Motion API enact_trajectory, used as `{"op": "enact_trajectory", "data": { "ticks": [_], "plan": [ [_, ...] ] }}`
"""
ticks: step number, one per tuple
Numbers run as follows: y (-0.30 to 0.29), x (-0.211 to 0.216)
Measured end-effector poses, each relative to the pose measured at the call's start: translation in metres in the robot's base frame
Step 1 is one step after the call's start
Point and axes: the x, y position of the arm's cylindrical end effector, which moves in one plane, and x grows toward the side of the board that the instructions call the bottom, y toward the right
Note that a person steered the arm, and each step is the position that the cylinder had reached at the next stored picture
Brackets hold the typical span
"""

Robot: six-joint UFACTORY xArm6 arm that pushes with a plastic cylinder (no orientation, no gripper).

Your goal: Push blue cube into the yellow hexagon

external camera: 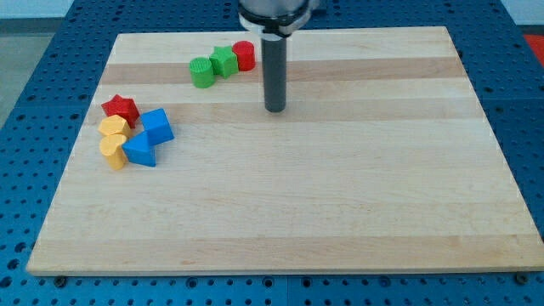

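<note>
One blue cube sits at the board's left, a small gap from the yellow hexagon on its left. Red star above; yellow heart and second blue block below. My tip stands well right, touching nothing.

On the table, five blocks cluster at the view's left. The red star is topmost, with the yellow hexagon below it and the yellow heart lowest. The blue cube sits just right of the hexagon, and the blue wedge touches the heart. Near the top, the green cylinder, green block and red cylinder form a touching row. My tip stands right of it, well apart from the cluster.
</note>
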Motion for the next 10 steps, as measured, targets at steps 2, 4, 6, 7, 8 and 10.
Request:
{"op": "enact_trajectory", "data": {
  "ticks": [2, 4, 6, 7, 8, 10],
  "plan": [
    [-0.056, 0.029],
    [-0.111, 0.030],
    [-0.154, 0.043],
    [-0.172, 0.044],
    [-0.174, 0.045],
    [-0.064, 0.032]
  ]
}}
